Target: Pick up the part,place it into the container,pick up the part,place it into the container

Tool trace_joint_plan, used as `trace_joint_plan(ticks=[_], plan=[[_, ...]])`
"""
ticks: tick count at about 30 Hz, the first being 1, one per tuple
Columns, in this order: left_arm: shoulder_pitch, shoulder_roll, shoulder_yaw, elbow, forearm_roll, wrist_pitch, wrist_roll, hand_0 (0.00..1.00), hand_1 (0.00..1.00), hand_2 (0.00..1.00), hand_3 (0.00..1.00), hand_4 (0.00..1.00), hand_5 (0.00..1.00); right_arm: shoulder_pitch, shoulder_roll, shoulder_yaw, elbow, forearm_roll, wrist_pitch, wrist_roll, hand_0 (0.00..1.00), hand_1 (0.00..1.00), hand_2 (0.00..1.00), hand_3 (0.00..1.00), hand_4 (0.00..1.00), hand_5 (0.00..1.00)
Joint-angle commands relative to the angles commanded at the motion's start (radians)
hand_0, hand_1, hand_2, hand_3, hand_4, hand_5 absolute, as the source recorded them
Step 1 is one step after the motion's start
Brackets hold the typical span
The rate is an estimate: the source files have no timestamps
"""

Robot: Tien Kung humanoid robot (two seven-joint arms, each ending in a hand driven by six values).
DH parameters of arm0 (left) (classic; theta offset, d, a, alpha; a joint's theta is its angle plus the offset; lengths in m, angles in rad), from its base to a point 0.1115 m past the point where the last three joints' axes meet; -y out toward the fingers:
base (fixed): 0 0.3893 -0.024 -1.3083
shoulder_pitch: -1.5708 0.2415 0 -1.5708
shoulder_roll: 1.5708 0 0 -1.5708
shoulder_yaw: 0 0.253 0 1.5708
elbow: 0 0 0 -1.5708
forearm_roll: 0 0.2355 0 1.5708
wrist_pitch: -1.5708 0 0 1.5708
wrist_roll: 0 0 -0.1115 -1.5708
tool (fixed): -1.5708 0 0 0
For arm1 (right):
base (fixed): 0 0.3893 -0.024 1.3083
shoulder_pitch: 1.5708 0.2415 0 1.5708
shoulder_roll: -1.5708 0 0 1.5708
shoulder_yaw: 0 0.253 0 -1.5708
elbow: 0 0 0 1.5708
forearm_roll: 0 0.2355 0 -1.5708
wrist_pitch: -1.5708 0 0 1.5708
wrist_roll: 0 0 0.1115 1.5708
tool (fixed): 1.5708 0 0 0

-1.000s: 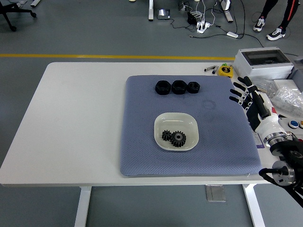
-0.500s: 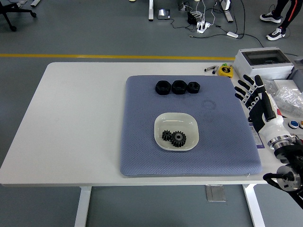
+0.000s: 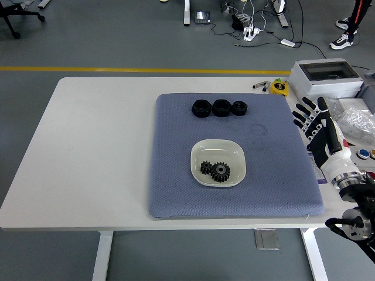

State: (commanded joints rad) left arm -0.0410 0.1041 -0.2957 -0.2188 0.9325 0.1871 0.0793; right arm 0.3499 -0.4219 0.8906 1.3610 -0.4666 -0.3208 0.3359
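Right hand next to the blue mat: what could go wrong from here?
1. The right hand, fingers spread and empty, hangs at the blue-grey padded mat edge near the crinkly clear plastic bag; a swing might snag it.
2. Two black toothed gears overlap in the white square bowl; another drop could bounce out.

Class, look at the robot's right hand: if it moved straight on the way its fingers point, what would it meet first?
The right hand points up and slightly left, away from the robot. Probably the yellow tape measure or the white box beside it; depth is unclear.
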Motion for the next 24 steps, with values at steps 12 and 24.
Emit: trace_joint_plan(ticks=[12, 24], plan=[[0.000, 0.004, 0.006, -0.001, -0.007, -0.001, -0.001, 0.692, 0.703, 0.730, 0.635, 0.660, 0.657, -0.002, 0.009, -0.003, -0.003, 0.004, -0.002, 0.017, 0.957, 0.876, 0.889, 0.909, 0.998, 0.906], [0.000, 0.002, 0.007, -0.001, -0.009, 0.000, -0.002, 0.692, 0.703, 0.730, 0.637, 0.659, 0.654, -0.004, 0.010, -0.002, -0.006, 0.048, 0.002, 0.038, 0.954, 0.875, 0.885, 0.908, 0.998, 0.908]])
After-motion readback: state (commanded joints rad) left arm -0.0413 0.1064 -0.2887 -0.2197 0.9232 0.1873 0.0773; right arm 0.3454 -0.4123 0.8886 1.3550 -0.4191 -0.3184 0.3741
